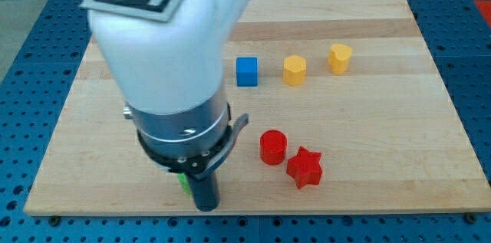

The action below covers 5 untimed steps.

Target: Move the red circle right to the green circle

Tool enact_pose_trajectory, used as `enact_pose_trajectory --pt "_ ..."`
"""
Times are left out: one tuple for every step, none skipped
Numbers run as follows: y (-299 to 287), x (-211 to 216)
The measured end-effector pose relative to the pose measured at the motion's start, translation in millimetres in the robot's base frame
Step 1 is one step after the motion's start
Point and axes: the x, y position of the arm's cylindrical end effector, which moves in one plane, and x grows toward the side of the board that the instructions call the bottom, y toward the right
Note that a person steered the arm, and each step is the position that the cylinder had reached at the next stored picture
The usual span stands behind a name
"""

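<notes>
The red circle [272,147] sits on the wooden board [368,120] toward the view's bottom, right of centre. A red star [304,168] touches it on its lower right. Only a sliver of a green block [183,182] shows, at the left of the dark rod; the arm hides the rest, so I cannot make out its shape. My tip [205,206] is near the board's bottom edge, right beside that green sliver and well left of the red circle.
A blue cube [246,71], a yellow hexagon [294,70] and a yellow heart-like block [341,57] stand in a row across the board's upper middle. The white arm body [161,51] covers much of the board's left half.
</notes>
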Motion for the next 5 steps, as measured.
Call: enact_pose_trajectory --pt "-12 0" --pt "-15 0" --pt "-15 -20" --pt "-15 -18" --pt "0 -4"
